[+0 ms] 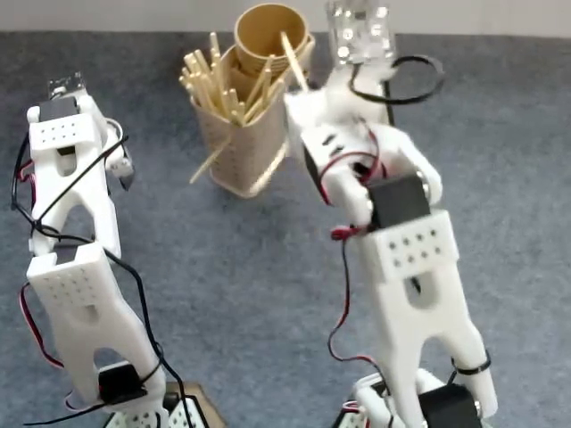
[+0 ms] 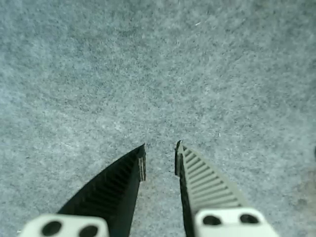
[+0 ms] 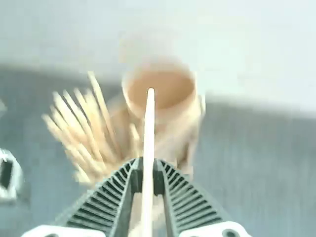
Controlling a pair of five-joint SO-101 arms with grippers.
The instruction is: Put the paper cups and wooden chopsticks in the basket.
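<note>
from above: standing upright at the far side of the grey mat (image 1: 223,267), a pale basket (image 1: 239,156), packed with a fan of wooden chopsticks (image 1: 214,85) and, behind them, a nested stack of paper cups (image 1: 268,36) apparently sitting in it too. reaching in just beside the basket, the right gripper (image 1: 299,98), pinched on one more chopstick (image 1: 293,61) that tilts up across the cup rim. gripped partway along, probably to leave the tip free for steering down among the others. well apart on the other side, the left gripper (image 1: 123,169), low over bare mat.

from the left wrist: pointing down at the grey mat (image 2: 148,59), the left gripper (image 2: 160,158), jaws a little apart, gripping nothing.

from the right wrist: clamped on the single chopstick (image 3: 149,123), the right gripper (image 3: 148,170). aimed at the mouth of the paper cups (image 3: 158,91), with the wooden chopsticks (image 3: 81,131) just beside. likely close to the end of the task; calls for a release into the basket rather than down into a cup.
</note>
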